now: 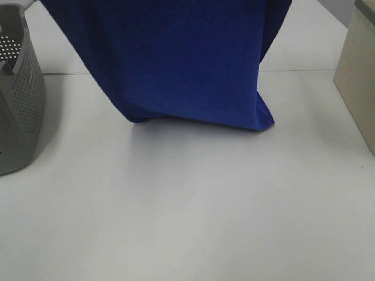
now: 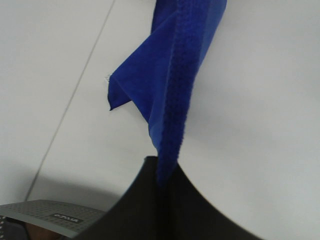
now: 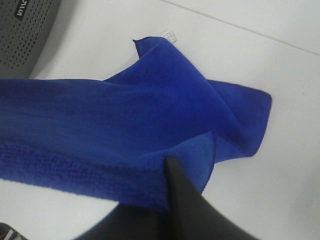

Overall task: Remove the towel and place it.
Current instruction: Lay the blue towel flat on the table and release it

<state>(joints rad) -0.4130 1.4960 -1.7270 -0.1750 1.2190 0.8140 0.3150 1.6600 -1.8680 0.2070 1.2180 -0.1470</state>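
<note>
The left gripper (image 2: 161, 172) and right gripper (image 3: 169, 167) each clamp the towel's (image 1: 181, 64) upper edge, stretching it wide (hem brushing the table (image 1: 187, 211)), evidently to lay it flat.

The left end effector (image 2: 161, 169), dark jaws pressed together, pinches a hem of the towel (image 2: 175, 100) and hangs raised above the surface (image 2: 260, 100). The right end effector (image 3: 169, 165) is likewise clamped on another edge of the cloth, up off the surface. Neither arm shows in the high view.
</note>
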